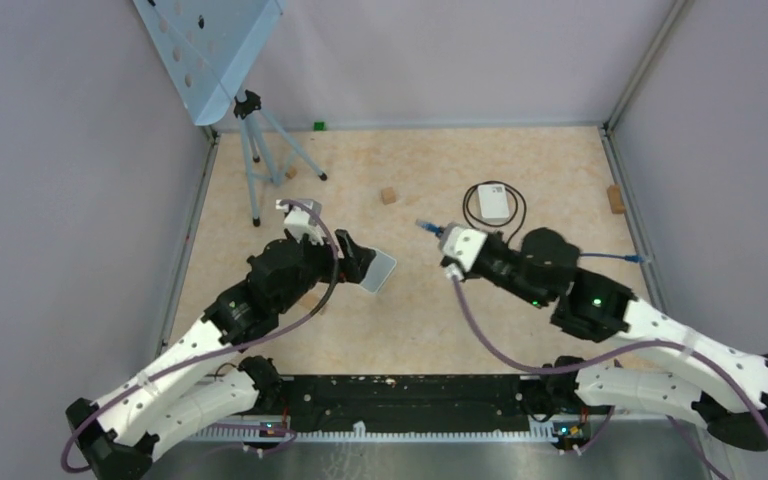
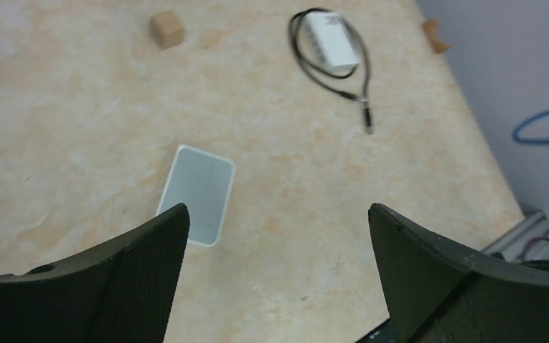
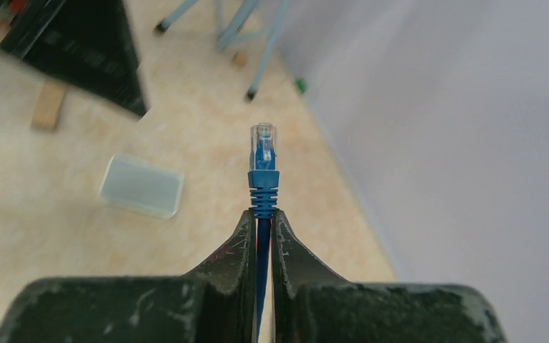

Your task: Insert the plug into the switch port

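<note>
My right gripper (image 3: 263, 214) has its jaws pinched together on the blue cable (image 3: 262, 236) just behind the plug (image 3: 263, 146). The boot and clear tip stick out past the fingertips, so the tip is free to enter a port. The plug is in the air, well apart from the switch (image 2: 196, 191), which lies flat on the table (image 2: 57, 107). My left gripper (image 2: 279, 212) has its jaws wide apart, holding nothing, and hovers well to the left of the switch. The port face is not visible.

Blue plug (image 1: 426, 227) in right tool (image 1: 440, 234), switch (image 1: 380, 270) nearby
</note>
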